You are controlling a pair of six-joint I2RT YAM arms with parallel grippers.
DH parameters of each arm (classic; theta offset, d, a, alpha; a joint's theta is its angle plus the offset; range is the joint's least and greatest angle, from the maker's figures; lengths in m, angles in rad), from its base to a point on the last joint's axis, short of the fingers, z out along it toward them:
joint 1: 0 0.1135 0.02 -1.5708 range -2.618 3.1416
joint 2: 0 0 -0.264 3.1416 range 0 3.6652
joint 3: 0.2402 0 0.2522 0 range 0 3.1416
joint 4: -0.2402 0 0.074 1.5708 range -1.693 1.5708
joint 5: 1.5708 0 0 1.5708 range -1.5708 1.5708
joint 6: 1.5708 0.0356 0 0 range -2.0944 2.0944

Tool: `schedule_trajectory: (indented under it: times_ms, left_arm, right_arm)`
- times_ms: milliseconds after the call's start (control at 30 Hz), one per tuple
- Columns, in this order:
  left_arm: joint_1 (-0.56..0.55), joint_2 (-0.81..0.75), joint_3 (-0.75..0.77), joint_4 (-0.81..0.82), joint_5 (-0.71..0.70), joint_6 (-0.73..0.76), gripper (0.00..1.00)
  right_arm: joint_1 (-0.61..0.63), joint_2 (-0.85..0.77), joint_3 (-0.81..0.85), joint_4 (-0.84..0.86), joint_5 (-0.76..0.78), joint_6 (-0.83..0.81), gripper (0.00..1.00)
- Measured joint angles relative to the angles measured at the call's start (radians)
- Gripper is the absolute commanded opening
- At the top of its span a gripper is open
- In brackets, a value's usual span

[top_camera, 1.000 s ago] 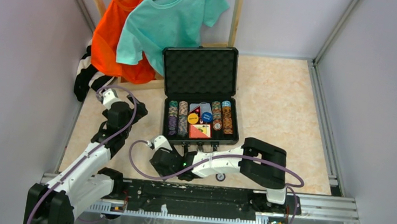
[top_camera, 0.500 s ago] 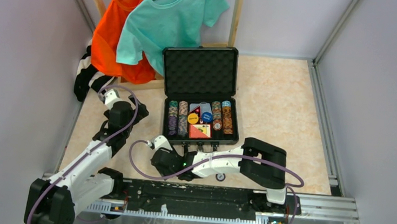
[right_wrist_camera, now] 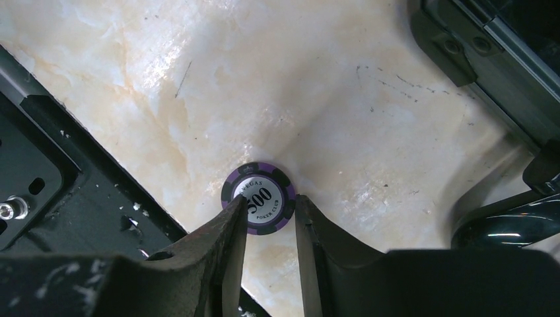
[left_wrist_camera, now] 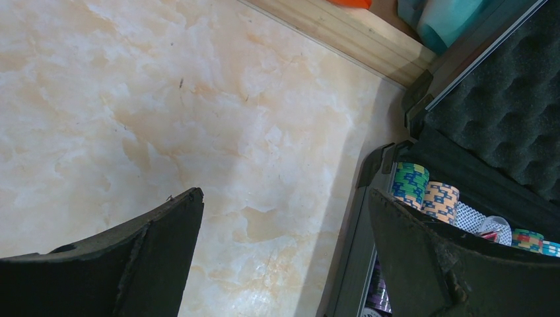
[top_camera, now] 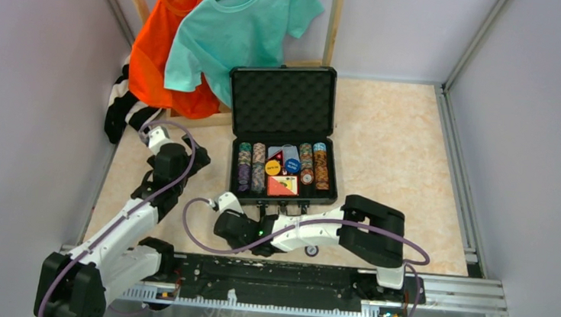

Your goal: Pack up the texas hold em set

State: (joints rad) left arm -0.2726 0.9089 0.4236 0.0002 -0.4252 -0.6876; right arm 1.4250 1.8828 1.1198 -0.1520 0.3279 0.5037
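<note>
Purple chip point(right_wrist_camera: 259, 190) lies flat on the table point(right_wrist_camera: 330, 99), on the near side of the open case point(top_camera: 234, 171). Right gripper point(right_wrist_camera: 271, 201) hovers over it, fingers parted narrower than the chip, holding nothing; best to widen, straddle its rim, then pinch. Left gripper point(left_wrist_camera: 284, 257) gapes empty left of the case

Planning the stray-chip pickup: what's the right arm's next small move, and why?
Probably open the right end effector wider before descending. The purple 500 chip lies flat on the table, partly hidden behind the tips, and the gap between the fingers looks narrower than the chip.
</note>
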Motion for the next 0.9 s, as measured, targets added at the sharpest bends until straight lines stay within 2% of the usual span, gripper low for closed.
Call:
schedule_trajectory:
  times_ms: [100,200,733,900]
  left_arm:
    - [0.000,0.000,0.000,0.000,0.000,0.000,0.99]
    - [0.000,0.000,0.000,0.000,0.000,0.000,0.99]
    - [0.000,0.000,0.000,0.000,0.001,0.000,0.99]
    - [0.000,0.000,0.000,0.000,0.003,0.000,0.99]
  right_arm:
    - [0.000,0.000,0.000,0.002,0.000,0.008,0.53]
    - [0.005,0.000,0.000,0.005,0.000,0.006,0.57]
    - [0.041,0.031,0.054,-0.061,0.045,-0.013,0.56]
    - [0.041,0.032,0.054,-0.062,0.045,-0.010,0.47]
